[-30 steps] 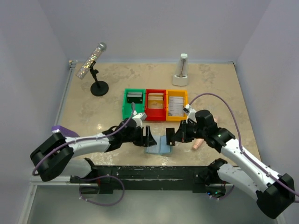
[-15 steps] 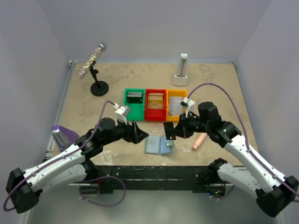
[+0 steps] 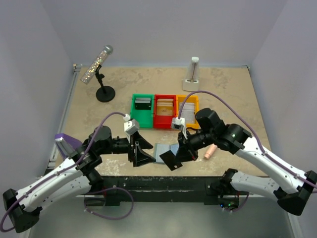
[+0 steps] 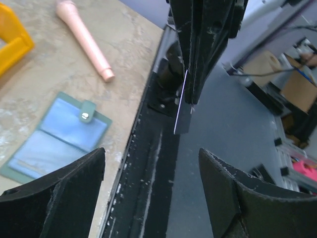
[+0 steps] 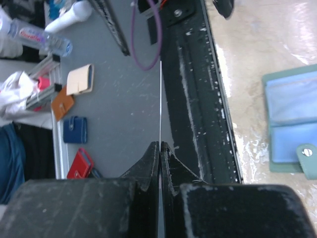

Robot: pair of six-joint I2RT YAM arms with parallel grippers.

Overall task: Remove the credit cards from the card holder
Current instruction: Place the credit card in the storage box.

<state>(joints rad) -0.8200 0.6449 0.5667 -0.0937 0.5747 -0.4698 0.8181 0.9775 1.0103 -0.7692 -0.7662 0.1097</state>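
Observation:
The card holder (image 3: 162,151) lies open and flat near the table's front edge; it also shows in the left wrist view (image 4: 59,139) and the right wrist view (image 5: 292,119). My right gripper (image 3: 178,153) is shut on one dark credit card (image 3: 170,160) and holds it in the air above the holder, over the front edge. The card shows edge-on in the left wrist view (image 4: 182,111) and as a thin line in the right wrist view (image 5: 160,94). My left gripper (image 3: 139,153) is open and empty, left of the holder, facing the card. Other cards are visible in the bins behind the holder.
Green (image 3: 142,110), red (image 3: 165,110) and yellow (image 3: 188,105) bins stand in a row behind the holder. A pink cylinder (image 3: 210,151) lies to its right. A microphone stand (image 3: 101,74) is at the back left and a white upright object (image 3: 192,74) at the back.
My right gripper has swung toward the front edge and now holds a dark card up off the holder. My left arm has pulled back to the left and turned its open jaws toward the card.

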